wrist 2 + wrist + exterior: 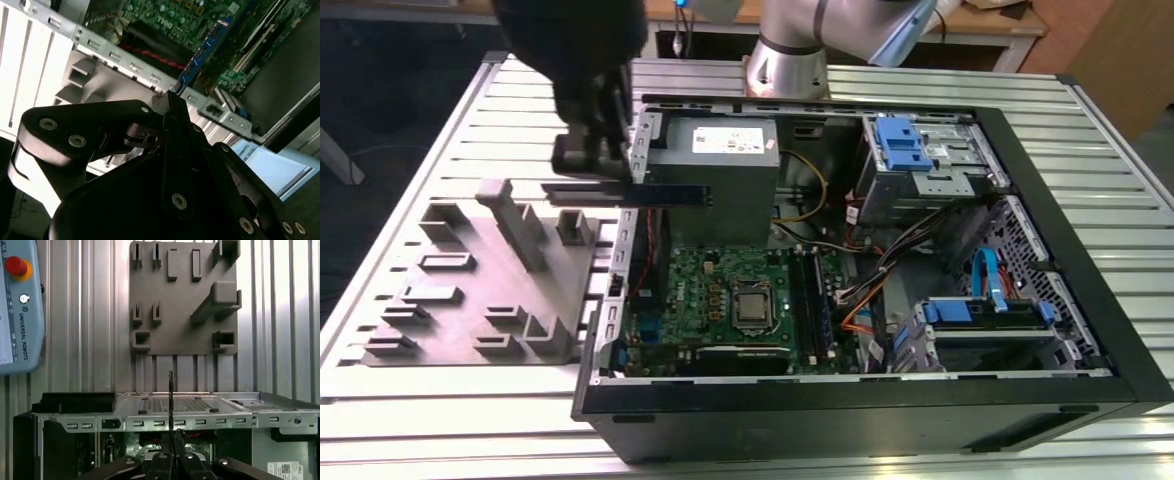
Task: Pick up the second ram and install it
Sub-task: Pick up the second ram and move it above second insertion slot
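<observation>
The gripper (600,172) hangs over the exterior view's left edge of the open computer case (1067,250), its fingers closed narrow on the second ram (670,196). The stick is held off the surface and lies level and lengthwise. It is clamped near its middle and one end reaches to the exterior view's right, in front of the grey power supply (714,150). It sits between the pale grey fixture plate (467,300) on the exterior view's left and the case interior, above and to the far side of the green motherboard (707,290). It touches neither of them.

In the second wrist view the black fingers (175,120) pinch the second ram (202,47) near its middle. Its blue edge runs away from the gripper (172,102) towards the motherboard (180,12) beyond.

In the first wrist view the second ram (171,395) is seen edge-on as a thin dark line rising from the gripper (173,437). It crosses the metal rear wall of the case (225,417), with the fixture plate (182,300) lying on the slatted metal table (85,340) farther off.

The long black memory slots (817,300) lie to the exterior view's right of the processor socket (751,308), well apart from the held stick
</observation>
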Tool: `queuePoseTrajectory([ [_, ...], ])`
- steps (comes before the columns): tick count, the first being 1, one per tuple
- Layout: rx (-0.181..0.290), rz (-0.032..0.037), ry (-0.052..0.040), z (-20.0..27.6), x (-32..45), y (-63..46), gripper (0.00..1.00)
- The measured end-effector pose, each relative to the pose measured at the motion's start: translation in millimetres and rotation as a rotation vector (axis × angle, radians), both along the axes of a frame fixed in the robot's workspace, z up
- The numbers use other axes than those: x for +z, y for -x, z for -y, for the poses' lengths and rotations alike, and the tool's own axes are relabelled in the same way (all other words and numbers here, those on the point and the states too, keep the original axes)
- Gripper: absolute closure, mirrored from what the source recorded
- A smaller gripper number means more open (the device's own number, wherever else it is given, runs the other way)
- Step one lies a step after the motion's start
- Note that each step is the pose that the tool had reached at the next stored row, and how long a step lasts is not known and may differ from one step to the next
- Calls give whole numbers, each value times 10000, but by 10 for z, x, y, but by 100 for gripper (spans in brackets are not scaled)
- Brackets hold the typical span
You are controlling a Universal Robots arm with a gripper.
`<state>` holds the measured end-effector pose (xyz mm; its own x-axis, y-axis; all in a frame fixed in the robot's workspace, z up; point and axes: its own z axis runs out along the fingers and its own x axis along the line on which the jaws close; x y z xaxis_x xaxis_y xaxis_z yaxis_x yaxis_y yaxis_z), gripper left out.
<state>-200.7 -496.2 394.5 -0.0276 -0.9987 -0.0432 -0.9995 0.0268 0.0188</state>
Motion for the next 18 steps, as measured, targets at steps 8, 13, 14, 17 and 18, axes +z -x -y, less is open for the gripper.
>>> queuePoseTrajectory([
  [8,0,0,-4,0,0,-363,92],
  [13,0,1,-12,0,-1,-588,92],
  [14,0,0,-14,0,-1,-637,92],
  [17,0,0,-20,0,-1,-771,92],
  [18,0,0,-22,0,-1,-816,92],
])
